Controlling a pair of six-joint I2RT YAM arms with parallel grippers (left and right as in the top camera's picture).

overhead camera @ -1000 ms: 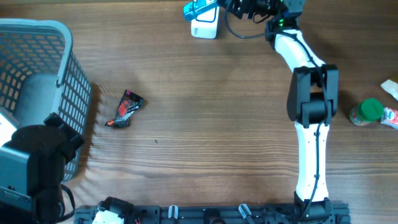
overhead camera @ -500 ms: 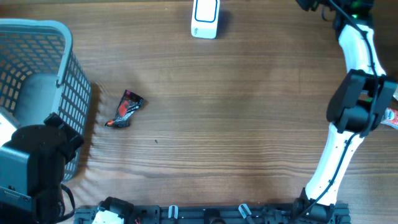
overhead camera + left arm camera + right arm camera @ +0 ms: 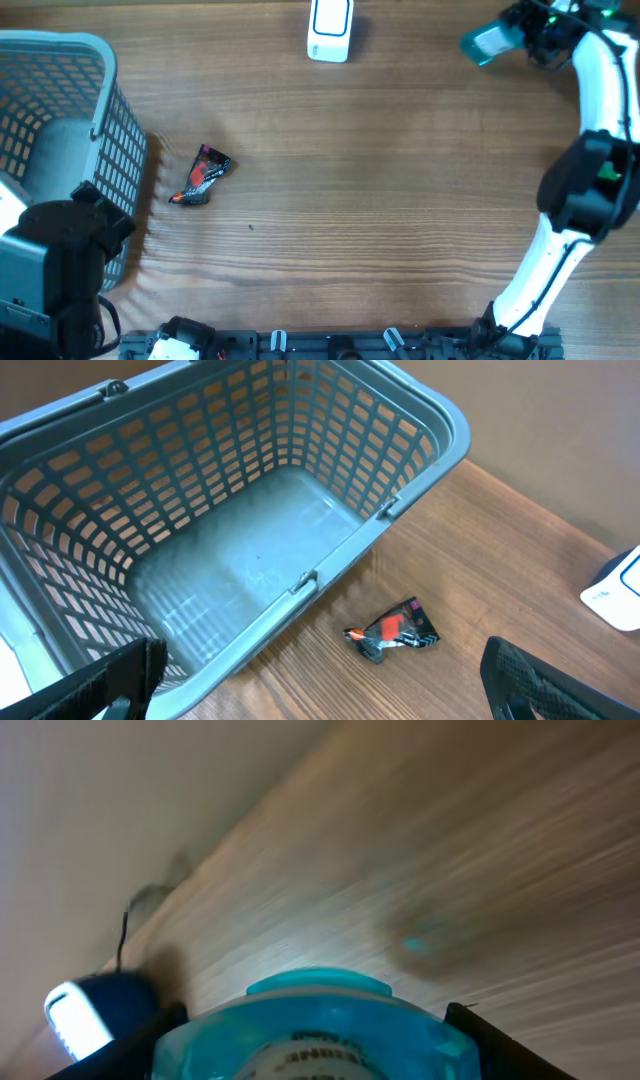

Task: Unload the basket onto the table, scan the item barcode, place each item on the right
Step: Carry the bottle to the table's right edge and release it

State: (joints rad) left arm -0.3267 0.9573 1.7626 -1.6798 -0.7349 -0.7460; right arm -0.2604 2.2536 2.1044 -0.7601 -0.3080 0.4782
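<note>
One teal bottle (image 3: 482,43), clamped in the right hand (image 3: 508,36), has left the scanner (image 3: 329,28) rightward, probably scanned; left hand (image 3: 320,685) apart.

Wooden table (image 3: 380,220), grey mesh basket (image 3: 105,70) at left, black-red packet (image 3: 201,176) just beside it, white scanner (image 3: 330,30) at far edge

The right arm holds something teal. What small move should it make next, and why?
Probably keep going right, away from the white scanner: the right pincer grips the teal container well off to the scanner's right, its barcode probably read already.
</note>
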